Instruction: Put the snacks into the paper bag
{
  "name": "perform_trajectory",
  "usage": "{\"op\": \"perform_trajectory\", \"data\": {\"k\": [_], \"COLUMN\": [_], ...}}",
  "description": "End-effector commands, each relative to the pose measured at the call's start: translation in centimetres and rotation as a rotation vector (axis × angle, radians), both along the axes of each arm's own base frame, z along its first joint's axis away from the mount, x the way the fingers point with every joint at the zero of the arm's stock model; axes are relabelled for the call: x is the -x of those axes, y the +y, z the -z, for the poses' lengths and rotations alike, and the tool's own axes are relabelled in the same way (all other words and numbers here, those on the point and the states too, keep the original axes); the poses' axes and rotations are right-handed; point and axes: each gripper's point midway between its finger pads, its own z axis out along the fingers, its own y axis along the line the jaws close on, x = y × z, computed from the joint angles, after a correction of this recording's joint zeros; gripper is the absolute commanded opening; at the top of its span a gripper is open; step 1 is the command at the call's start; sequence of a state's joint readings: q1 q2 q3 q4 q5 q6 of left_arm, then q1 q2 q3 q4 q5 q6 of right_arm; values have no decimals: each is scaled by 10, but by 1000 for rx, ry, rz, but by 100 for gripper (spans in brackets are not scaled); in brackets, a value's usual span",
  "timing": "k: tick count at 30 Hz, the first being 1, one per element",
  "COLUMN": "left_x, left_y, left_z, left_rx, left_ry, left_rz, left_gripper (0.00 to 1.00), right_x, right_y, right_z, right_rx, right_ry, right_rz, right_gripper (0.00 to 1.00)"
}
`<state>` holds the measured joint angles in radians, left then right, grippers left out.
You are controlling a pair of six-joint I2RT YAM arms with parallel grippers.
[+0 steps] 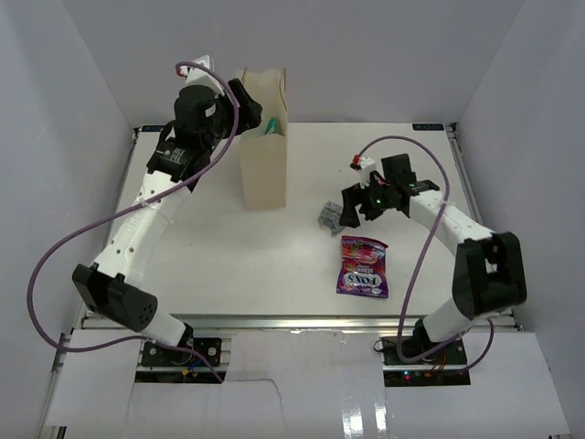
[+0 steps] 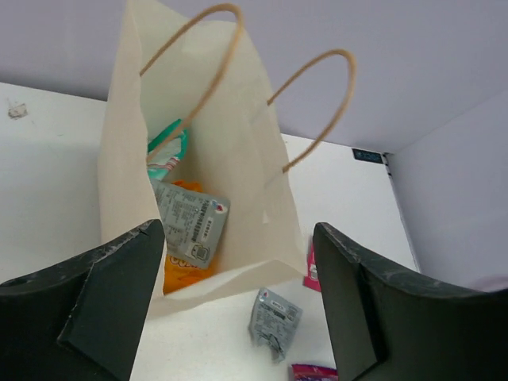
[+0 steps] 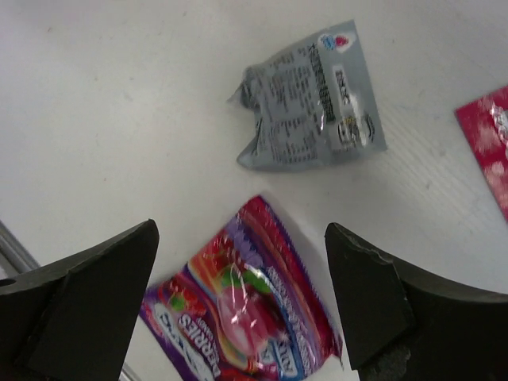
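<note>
Snacks on table: silver-grey packet (image 3: 313, 103) at one o'clock from right gripper (image 3: 240, 238); purple-pink packet (image 3: 238, 305) directly beneath it.
Right jaws: apart, empty; nearer arm.
Left gripper (image 2: 238, 234): jaws apart, over paper bag (image 2: 262, 198).

Top view is taken from above and behind the arm bases, angled down; the whole table (image 1: 228, 247) is covered from far off. Left wrist view is aimed down into the paper bag (image 2: 230, 182) mouth, close in. Right wrist view is pointed almost straight down, low over the table. The loose silver-grey packet (image 3: 313, 99) is shared by all three views, and the purple packet (image 3: 238, 317) at least by top and right wrist.
</note>
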<state>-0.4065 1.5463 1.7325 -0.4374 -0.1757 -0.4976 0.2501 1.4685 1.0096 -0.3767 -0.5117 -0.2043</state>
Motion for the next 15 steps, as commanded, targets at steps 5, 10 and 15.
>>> {"op": "perform_trajectory", "data": {"k": [5,10,15], "left_x": [89,138,180], "left_y": [14,31,45], "left_z": [-34,17,52], "left_rx": [-20,8,84], "left_ry": [-137,-72,-32], "left_rz": [171,174,158], "left_gripper": [92,95,95], "right_x": [-56,-57,-50], "right_y": [26,38,48], "right_z": [38,46,58], "right_rx": [242,316,308], "right_ry": [63,-6,-53], "right_rz": [145,-74,-220], "right_gripper": [93,91,89]}}
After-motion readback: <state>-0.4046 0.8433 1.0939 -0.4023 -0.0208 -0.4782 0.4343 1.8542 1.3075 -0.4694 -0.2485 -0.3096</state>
